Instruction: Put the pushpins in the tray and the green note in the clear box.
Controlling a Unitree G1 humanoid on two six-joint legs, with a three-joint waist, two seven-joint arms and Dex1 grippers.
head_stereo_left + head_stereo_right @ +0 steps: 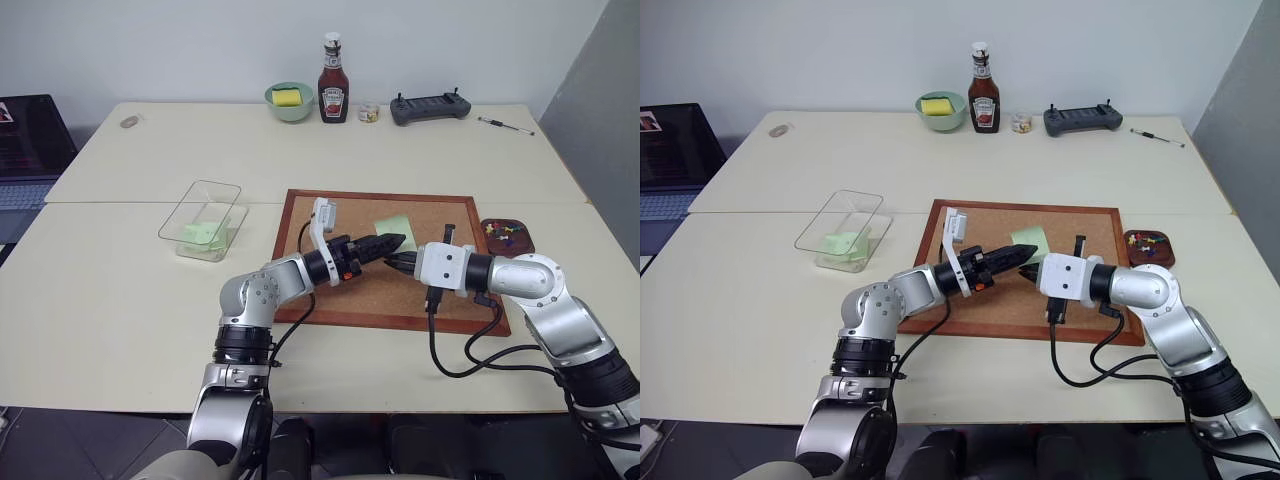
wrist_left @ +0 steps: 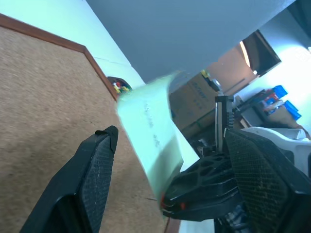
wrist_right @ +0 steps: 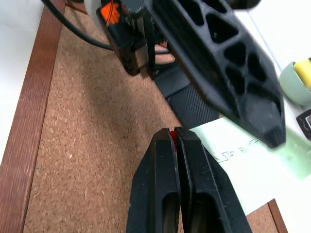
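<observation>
Green note (image 2: 150,131) pinched by R gripper (image 3: 176,138)

The corkboard (image 1: 340,290) lies mid-surface, the clear box (image 1: 203,220) to its left, the tray (image 1: 507,236) (pushpins (image 1: 505,233) inside) touching its right edge; the green note (image 1: 391,225) sits over the board's far half.

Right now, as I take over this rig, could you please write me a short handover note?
Left end effector: open, one finger on each side of the green note, not closed on it.
Right end effector: shut, pinching the note's edge above the corkboard. There is a red speck at its tips; I cannot tell what it is.
Done: pushpins lie in the tray; a pale green slip lies in the clear box.
Left: get the held note into the clear box.
</observation>
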